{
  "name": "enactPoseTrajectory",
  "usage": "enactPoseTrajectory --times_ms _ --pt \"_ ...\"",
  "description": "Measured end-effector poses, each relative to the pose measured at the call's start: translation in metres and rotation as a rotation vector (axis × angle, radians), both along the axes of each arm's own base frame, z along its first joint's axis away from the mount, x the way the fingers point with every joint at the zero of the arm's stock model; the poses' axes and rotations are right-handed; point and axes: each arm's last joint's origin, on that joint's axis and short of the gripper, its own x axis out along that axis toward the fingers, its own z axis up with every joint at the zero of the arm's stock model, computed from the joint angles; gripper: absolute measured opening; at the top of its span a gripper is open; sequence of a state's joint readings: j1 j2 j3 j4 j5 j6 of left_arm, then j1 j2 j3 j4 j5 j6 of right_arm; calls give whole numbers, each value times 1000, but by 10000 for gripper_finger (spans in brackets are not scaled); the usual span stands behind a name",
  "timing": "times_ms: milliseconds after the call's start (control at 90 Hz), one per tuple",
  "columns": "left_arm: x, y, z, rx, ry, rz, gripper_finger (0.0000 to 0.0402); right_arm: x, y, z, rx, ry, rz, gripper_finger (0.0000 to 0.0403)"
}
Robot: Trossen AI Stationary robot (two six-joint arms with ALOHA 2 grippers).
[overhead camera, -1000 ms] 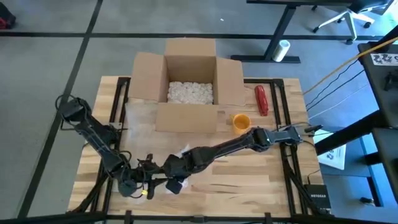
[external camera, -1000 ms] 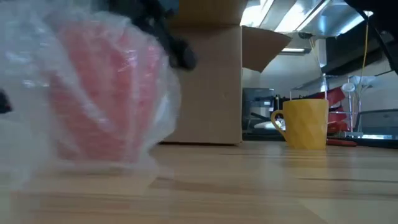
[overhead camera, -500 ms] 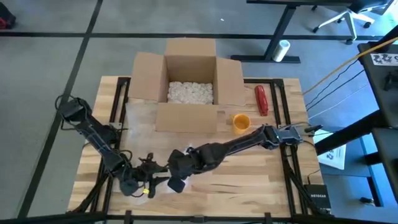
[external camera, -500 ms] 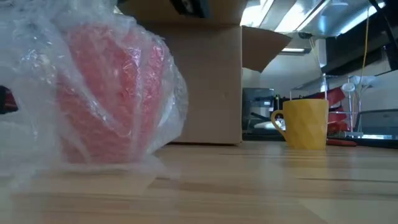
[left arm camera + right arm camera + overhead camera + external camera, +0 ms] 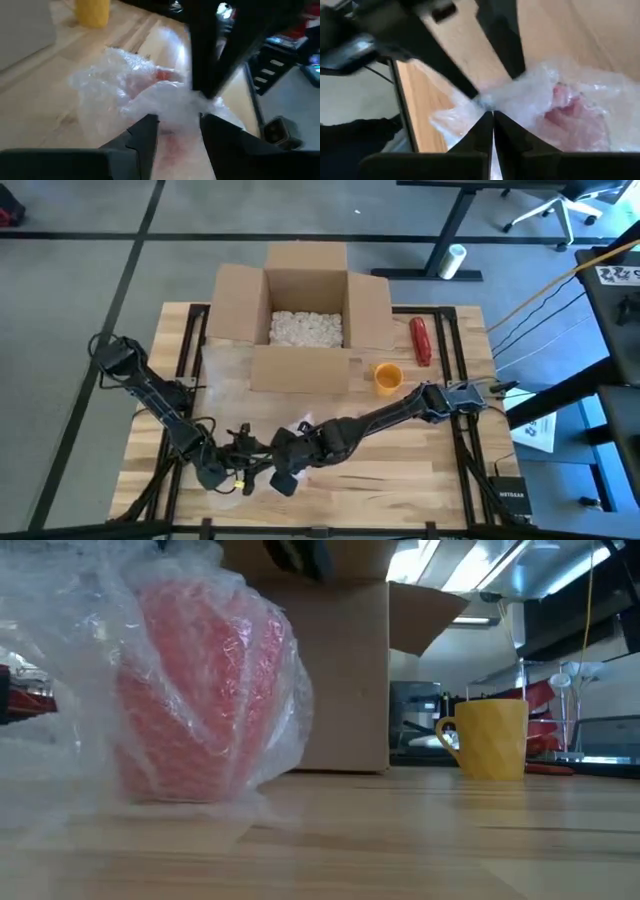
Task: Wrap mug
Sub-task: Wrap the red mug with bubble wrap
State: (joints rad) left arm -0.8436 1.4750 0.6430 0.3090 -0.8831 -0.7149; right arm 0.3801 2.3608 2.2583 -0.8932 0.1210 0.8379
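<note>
We see the red mug (image 5: 205,700), swathed in clear crinkly bubble wrap (image 5: 125,90), near the front edge of the wooden table (image 5: 420,470). Our right gripper (image 5: 492,122) pinches a fold of wrap with fingers closed; our left gripper (image 5: 177,127) spreads around another bunch. The film looks soft and slippery, the mug likely rigid and breakable, so we'd grip gathered folds.

1. Mug (image 5: 195,700): red to pink, seen through clear bubble wrap (image 5: 70,660) with a fine dotted texture and whitish glare.
2. Second mug (image 5: 490,738), right of the cardboard box (image 5: 305,320): solid yellow, faint ribbing.
3. Cardboard box: plain brown; the fill (image 5: 306,328) inside is white.
4. Object (image 5: 420,340) right of the box: red.
5. Table (image 5: 420,470): pale wood, streaked grain, with black frame rails.
6. Both arms: dark, near black.
</note>
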Motion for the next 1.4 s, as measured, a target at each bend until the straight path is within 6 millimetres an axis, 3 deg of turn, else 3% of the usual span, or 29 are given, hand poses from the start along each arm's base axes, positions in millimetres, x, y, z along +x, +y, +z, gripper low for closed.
enactPoseTrajectory --times_ms 367,567,911,1233,1400 --pt "-17 -14 19 -24 -46 -91 131 15 -7 -53 80 60 -22 0" --pt "-27 -17 12 -62 7 -90 131 19 -9 -62 105 73 -15 0" --pt "-8 1 10 21 34 -23 131 17 -5 -17 64 47 29 0" --pt "10 13 -2 7 105 -32 131 -16 -2 29 -49 66 -6 0" --pt "12 14 -3 0 112 -40 131 -18 -3 33 -95 37 -50 0"
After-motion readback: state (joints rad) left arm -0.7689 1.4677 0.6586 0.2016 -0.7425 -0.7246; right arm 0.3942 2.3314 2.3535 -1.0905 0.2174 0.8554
